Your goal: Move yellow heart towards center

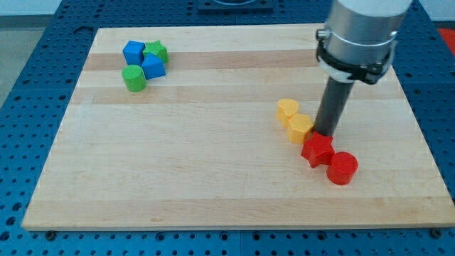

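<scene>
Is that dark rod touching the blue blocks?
No, my tip sits by the red star, far from the blue blocks at the view's top left.

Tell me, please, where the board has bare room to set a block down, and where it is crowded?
Bare: the middle, between the blue-green cluster at the view's top left and the yellow heart; also the whole bottom strip. Crowded: around my tip, where yellow hexagon, red star and red cylinder bunch.

pale wooden board (213, 192) on blue perforated table (21, 107), evenly lit
</scene>
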You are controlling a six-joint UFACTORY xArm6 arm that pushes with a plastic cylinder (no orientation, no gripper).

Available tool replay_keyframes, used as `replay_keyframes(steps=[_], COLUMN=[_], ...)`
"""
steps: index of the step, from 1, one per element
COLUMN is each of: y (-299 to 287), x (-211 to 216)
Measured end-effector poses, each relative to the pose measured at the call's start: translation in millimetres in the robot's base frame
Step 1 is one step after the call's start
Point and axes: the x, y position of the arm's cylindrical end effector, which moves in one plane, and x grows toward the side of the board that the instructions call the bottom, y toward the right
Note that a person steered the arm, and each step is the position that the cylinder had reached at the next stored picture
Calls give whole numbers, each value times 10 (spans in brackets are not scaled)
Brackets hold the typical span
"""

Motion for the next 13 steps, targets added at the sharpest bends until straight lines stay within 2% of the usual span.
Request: replay_keyframes(steps=[1, 3, 4, 9, 13], y=[-155, -51, -157, -1437, -1533], x=[-25, -405, -425, -425, -120])
